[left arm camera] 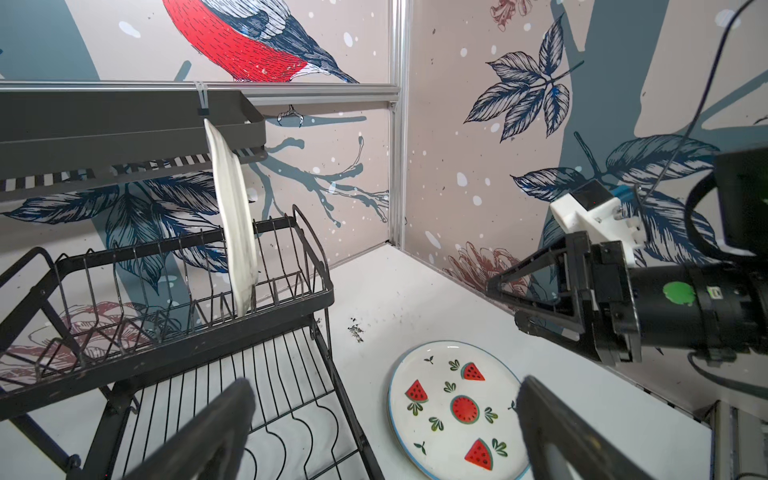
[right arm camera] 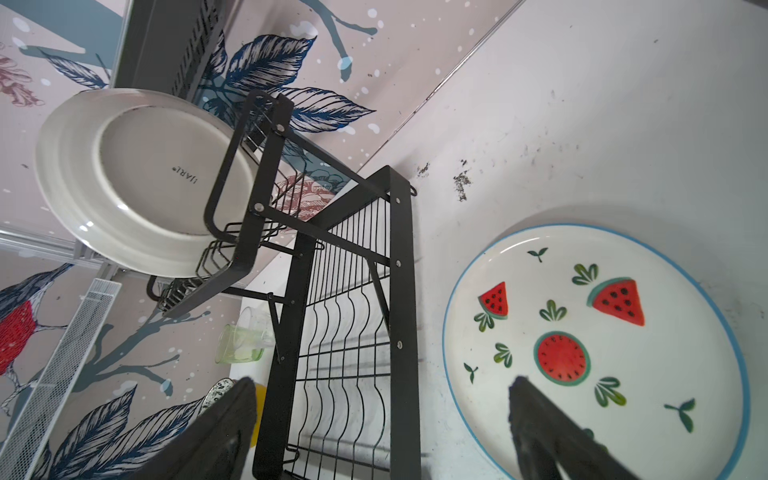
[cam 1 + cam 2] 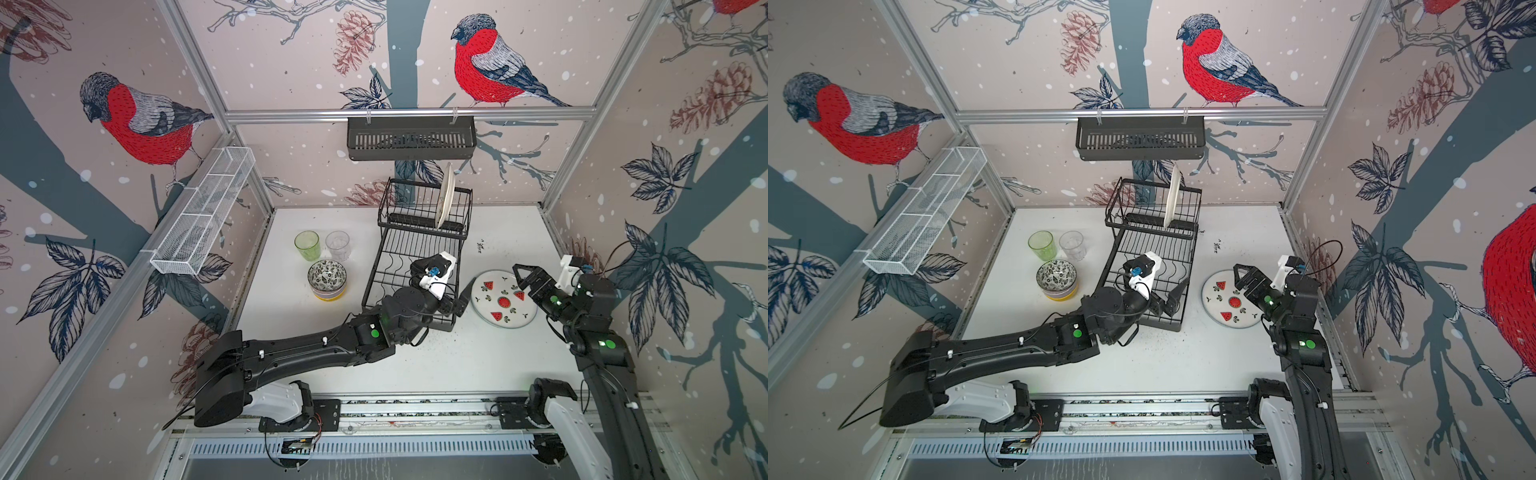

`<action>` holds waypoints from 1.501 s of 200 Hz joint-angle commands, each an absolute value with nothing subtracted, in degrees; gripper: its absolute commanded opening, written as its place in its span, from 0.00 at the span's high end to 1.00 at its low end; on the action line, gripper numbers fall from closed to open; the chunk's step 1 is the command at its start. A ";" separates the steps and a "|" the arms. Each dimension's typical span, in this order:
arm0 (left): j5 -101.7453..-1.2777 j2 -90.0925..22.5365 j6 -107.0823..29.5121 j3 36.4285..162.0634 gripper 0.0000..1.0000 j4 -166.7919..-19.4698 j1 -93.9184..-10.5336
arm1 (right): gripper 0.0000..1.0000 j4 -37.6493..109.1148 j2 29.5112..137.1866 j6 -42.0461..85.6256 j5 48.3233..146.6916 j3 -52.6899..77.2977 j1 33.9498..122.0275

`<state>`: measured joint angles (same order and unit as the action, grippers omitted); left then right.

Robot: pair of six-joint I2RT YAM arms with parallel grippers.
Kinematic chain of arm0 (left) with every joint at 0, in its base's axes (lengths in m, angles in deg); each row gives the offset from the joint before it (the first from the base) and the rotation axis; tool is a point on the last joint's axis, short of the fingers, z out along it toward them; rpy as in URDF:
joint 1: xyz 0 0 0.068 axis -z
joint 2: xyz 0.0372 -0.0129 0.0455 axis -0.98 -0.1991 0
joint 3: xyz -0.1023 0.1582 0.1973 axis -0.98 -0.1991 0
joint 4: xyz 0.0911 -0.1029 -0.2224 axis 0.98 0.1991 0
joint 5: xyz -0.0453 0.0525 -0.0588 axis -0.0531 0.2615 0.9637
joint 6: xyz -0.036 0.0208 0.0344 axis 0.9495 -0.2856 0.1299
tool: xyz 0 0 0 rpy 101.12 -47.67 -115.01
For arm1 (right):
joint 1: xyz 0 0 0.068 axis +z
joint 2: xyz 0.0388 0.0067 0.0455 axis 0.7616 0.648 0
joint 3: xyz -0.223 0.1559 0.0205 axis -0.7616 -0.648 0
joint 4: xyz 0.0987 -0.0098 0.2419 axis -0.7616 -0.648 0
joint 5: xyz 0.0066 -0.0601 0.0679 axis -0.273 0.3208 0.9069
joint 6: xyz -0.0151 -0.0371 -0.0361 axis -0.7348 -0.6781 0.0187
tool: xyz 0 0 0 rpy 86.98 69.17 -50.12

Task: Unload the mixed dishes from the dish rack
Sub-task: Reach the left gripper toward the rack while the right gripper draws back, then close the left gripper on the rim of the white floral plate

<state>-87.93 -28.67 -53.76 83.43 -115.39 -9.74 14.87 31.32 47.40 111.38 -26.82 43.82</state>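
In both top views the dish rack (image 3: 415, 266) holds one cream plate (image 3: 445, 195) upright in its raised tier; the stacked bowls (image 3: 327, 279) left of it hide each other, only the top patterned one clear. Left wrist view: left gripper (image 1: 382, 432) spread wide, empty, over the rack's right edge, fingertips in view. Right wrist view: right gripper (image 2: 382, 419) wide apart, holding nothing, above the watermelon plate (image 2: 623, 332) right of the rack.
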 commanded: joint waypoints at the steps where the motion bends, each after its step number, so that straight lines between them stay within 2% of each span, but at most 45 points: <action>1: -85.93 -29.07 -50.07 86.76 0.02 -111.62 -11.19 | 0.06 18.91 30.75 46.10 113.20 -26.47 43.95; 83: -79.85 -30.57 -46.02 95.62 0.02 -103.77 -20.63 | 0.01 20.83 29.73 42.30 112.77 -27.59 43.98; 177: -72.71 -33.78 -43.66 102.14 0.02 -104.33 -28.82 | 0.00 24.65 29.38 43.64 112.09 -29.58 43.94; 300: -65.39 -45.72 -42.10 111.03 0.02 -102.61 -33.13 | 0.00 21.17 30.37 42.20 106.44 -29.97 43.87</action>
